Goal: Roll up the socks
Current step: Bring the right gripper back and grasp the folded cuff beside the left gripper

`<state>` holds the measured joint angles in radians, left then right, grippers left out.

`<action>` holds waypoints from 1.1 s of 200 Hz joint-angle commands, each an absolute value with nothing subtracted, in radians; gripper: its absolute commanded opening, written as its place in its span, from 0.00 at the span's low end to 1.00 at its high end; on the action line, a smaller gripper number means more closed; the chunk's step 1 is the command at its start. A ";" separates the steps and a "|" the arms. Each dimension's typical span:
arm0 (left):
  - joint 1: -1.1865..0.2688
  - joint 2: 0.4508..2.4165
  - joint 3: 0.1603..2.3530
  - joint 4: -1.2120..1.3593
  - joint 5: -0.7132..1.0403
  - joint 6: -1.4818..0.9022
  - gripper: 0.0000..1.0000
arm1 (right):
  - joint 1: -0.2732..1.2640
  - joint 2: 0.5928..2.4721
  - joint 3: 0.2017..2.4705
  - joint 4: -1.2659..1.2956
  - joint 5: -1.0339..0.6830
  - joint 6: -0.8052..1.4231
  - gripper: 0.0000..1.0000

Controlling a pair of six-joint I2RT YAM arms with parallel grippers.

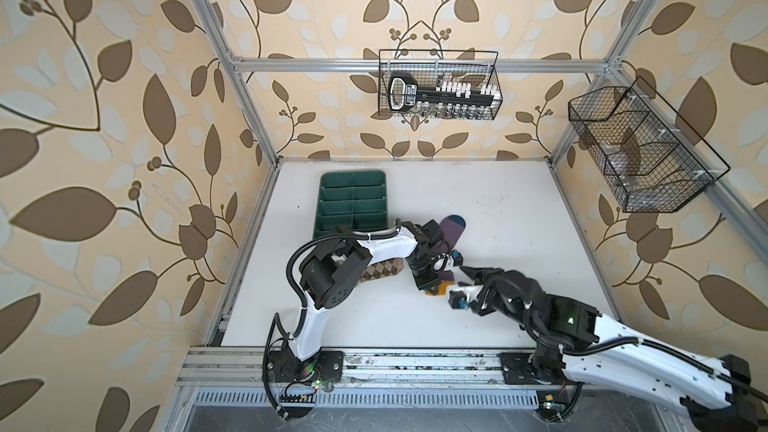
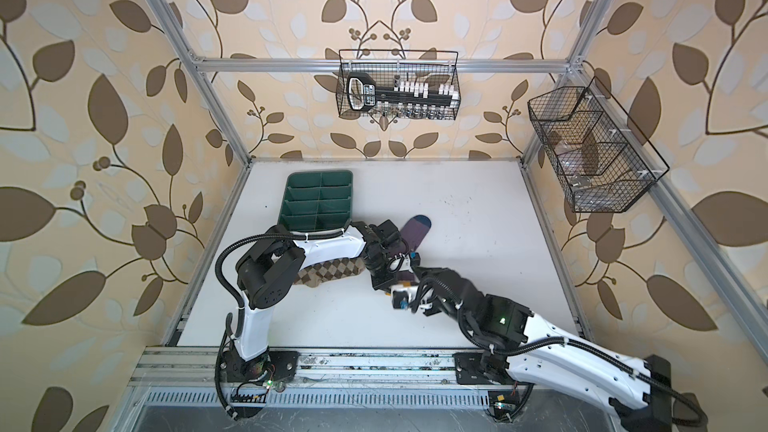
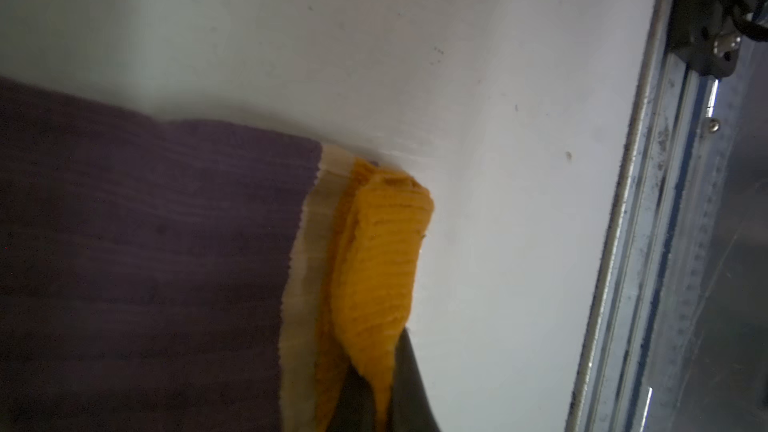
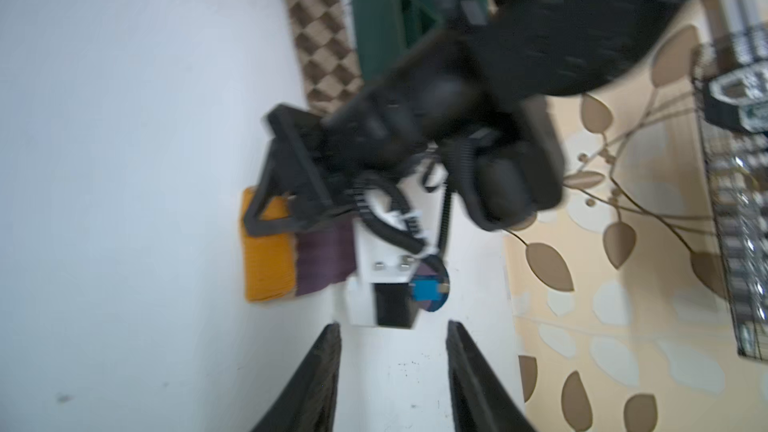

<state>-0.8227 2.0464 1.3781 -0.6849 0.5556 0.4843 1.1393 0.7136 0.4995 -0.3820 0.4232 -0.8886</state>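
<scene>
The limp purple sock (image 1: 451, 231) looked best held by its orange cuff (image 3: 374, 251), where the left gripper (image 3: 380, 405) had its jaws clamped, the right gripper (image 4: 392, 326) its jaws apart.

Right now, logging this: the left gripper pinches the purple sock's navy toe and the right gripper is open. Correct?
No: the left gripper pinches the orange cuff of the purple sock, as the left wrist view shows; the right gripper is open.

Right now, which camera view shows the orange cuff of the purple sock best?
The left wrist view: the orange cuff is close and sharp, folded, pinched by the left gripper. The right wrist view shows it blurred, partly behind that gripper. Both top views show only a small orange patch.
</scene>
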 commanded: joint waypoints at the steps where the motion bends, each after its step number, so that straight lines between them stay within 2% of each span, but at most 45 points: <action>1: -0.804 2.097 1.381 -0.756 0.590 0.462 0.00 | 1.213 0.797 0.457 -0.309 0.582 -0.972 0.43; 58: -0.781 2.117 1.401 -0.763 0.619 0.454 0.00 | 1.115 1.158 0.428 -0.045 0.453 -0.902 0.40; 107: -0.781 2.118 1.404 -0.757 0.618 0.451 0.00 | 1.062 1.344 0.435 0.015 0.442 -0.912 0.40; 136: -0.781 2.123 1.403 -0.754 0.617 0.443 0.00 | 1.048 1.417 0.447 0.028 0.426 -0.897 0.35; 155: -0.781 2.111 1.398 -0.749 0.608 0.439 0.00 | 1.049 1.451 0.455 0.026 0.418 -0.894 0.26; 179: -0.781 2.082 1.392 -0.740 0.595 0.428 0.00 | 1.047 1.488 0.482 -0.014 0.403 -0.879 0.00; 186: -0.781 2.065 1.386 -0.730 0.591 0.419 0.00 | 1.046 1.492 0.490 -0.031 0.399 -0.874 0.00; 202: -0.781 2.008 1.360 -0.691 0.568 0.385 0.22 | 1.048 1.482 0.505 -0.088 0.363 -0.850 0.00; 220: -0.780 1.907 1.314 -0.623 0.518 0.349 0.39 | 1.043 1.450 0.529 -0.169 0.315 -0.813 0.00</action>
<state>-0.7837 2.0411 1.3674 -0.6876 0.6315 0.3973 1.0447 1.4551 0.5095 -0.0013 0.4522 -0.8646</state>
